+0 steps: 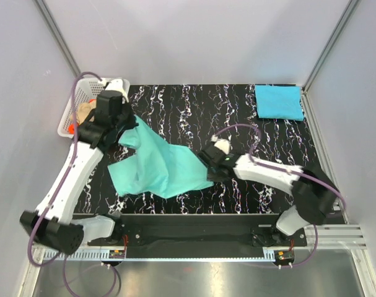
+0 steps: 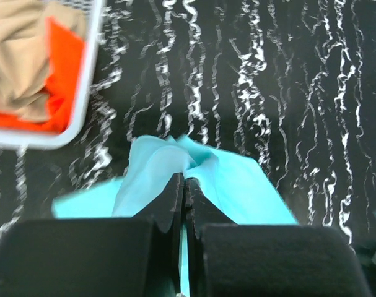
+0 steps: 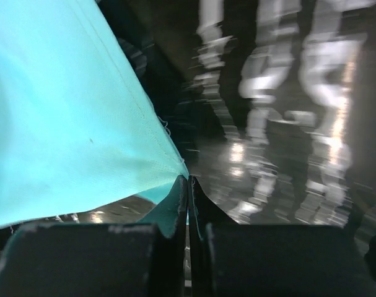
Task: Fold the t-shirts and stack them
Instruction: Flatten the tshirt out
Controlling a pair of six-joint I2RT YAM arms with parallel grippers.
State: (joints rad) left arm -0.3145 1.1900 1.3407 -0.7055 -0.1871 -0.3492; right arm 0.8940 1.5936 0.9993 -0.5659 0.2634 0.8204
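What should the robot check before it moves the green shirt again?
1. Left gripper shut on the green shirt: ok.
2. Right gripper shut on the shirt's edge: ok.
3. Green shirt lying flat and smooth: not ok, it is bunched and partly lifted.
4. Folded blue shirt out of the way in the far right corner: ok.
5. Basket away from the green shirt: ok.
6. Each pinch deep enough to hold the cloth: cannot tell.
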